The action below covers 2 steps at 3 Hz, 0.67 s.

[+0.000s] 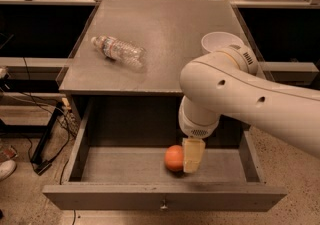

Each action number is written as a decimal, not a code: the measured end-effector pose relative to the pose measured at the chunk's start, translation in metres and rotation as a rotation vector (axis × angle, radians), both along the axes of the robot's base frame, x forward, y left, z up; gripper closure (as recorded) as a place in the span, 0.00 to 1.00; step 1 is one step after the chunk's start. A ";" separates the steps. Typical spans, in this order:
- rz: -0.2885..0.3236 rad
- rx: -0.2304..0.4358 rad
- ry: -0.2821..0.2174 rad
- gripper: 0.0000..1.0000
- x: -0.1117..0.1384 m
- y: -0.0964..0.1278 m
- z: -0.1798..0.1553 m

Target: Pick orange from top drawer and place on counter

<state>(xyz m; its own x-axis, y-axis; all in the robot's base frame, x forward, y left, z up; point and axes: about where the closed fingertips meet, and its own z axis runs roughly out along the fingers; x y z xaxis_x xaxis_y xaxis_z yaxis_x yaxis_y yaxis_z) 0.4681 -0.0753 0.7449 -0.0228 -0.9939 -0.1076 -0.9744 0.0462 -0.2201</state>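
My gripper (189, 162) hangs inside the open top drawer (160, 202), at three o'clock of the orange (173, 158); its grip I cannot tell.

I see a clear plastic bottle (117, 51) lying on its side, left of centre in the upper half. A white bowl (219, 42) stands at upper right. Along the left edge, black cables (42, 141) trail onto the speckled floor (22, 199), and what may be a shoe (6, 169) pokes in. My gripper (191, 159) hangs low, centre frame.
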 end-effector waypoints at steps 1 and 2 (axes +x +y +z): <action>0.006 0.005 0.006 0.00 0.002 0.002 -0.008; 0.006 0.020 0.006 0.00 0.006 0.005 -0.016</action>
<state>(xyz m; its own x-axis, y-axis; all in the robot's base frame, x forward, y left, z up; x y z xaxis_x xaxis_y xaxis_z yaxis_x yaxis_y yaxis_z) 0.4745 -0.0701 0.7293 -0.0178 -0.9917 -0.1275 -0.9759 0.0450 -0.2135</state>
